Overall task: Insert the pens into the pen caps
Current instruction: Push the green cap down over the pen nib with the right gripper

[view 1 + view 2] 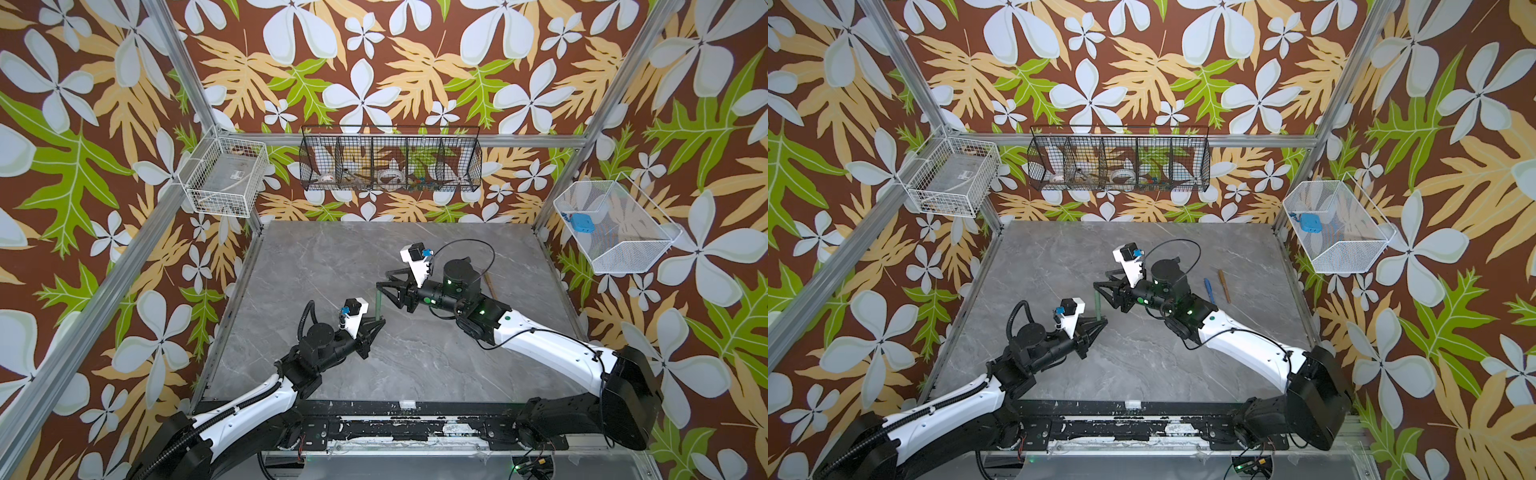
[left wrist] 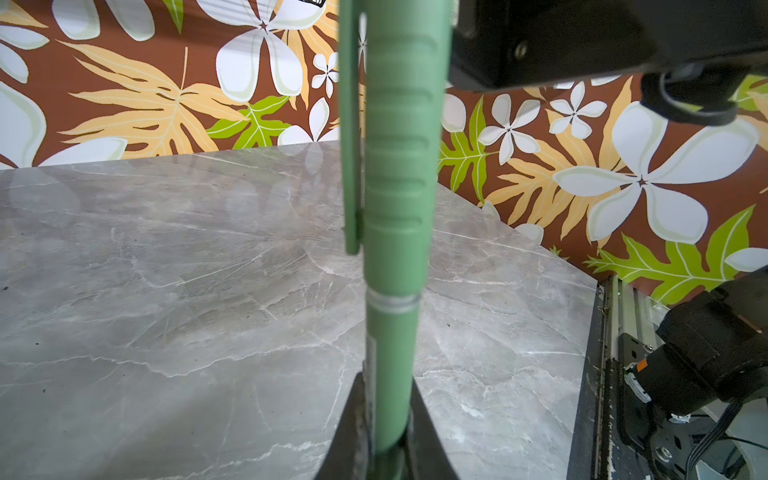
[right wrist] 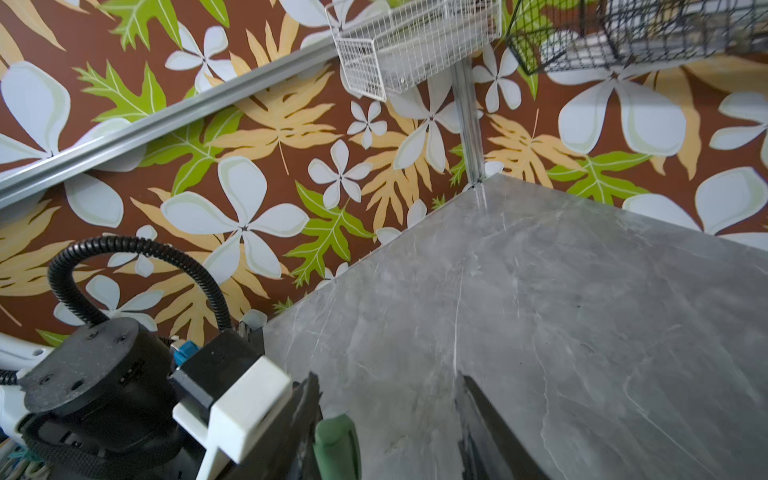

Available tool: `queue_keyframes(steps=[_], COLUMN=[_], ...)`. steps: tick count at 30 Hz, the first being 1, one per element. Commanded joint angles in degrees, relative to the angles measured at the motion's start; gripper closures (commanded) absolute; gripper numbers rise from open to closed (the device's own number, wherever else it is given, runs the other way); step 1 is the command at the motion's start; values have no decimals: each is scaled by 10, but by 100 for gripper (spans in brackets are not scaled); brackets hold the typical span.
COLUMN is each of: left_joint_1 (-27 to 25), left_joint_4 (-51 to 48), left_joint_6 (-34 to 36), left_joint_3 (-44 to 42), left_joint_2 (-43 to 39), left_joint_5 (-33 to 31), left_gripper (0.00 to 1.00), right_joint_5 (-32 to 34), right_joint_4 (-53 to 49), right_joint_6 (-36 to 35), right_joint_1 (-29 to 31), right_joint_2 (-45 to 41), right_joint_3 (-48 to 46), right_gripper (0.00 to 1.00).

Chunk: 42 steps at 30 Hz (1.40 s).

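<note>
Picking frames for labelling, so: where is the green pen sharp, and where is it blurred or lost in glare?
Left wrist view: green pen very close, edges soft; table sharper, faint wall reflections. Right wrist view: only its blurred end. In both top views: small but clear, no glare.

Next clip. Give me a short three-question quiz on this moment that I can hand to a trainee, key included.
1. True or false: the left gripper is shut on the barrel of the green pen.
2. Where is the green cap? A: lying apart from the pen. B: seated on the pen's end. C: nowhere in view.
3. In a top view, two pens lie on the table: a blue pen and another pen. What colour is that one?

Key: 1 true; 2 B; 3 orange-brown.
</note>
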Motion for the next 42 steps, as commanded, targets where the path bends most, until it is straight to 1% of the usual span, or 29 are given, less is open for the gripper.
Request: queue_keyframes(steps=[1,4,11,17,20,23,26,28,33,36,42], left_joint_1=[1,1,1,1,1,1,1,1,1,0,1], left_joint_4=[3,1,9,10,11,8,-3,0,0,6,8], left_joint_6=[4,6,2,1,1,4,8,9,10,7,-3], left_joint_3=[2,1,3,9,7,7,8,5,6,9,26], left_joint_2=[0,0,17,32,28,23,17,12,9,9,0], left_joint_5=[-7,-12,-8,2,3,-1,-12,-18,-33,-43,-86], left_gripper=[100,100,100,100,100,100,100,100,100,100,100], right_joint_5=[-32,-62,-52,-54,-57,-57,-60,-64,-99,-117,-123], right_joint_4=[-29,-11,6,12,4,8,19,25,44,55,32], right_joint_6=[-6,-7,-8,-5,-7,-10,-5,-1,19,26,13], right_joint_1=[1,2,2,2,2,1,1,2,2,2,1], right_joint_2=[9,11,-11,4,19,25,25,26,51,62,55], right_joint_3=[10,3,-21,-19,-8,-7,-12,-16,-14,-13,-16], right_gripper=[47,48,48,51,54,54,65,69,91,99,100])
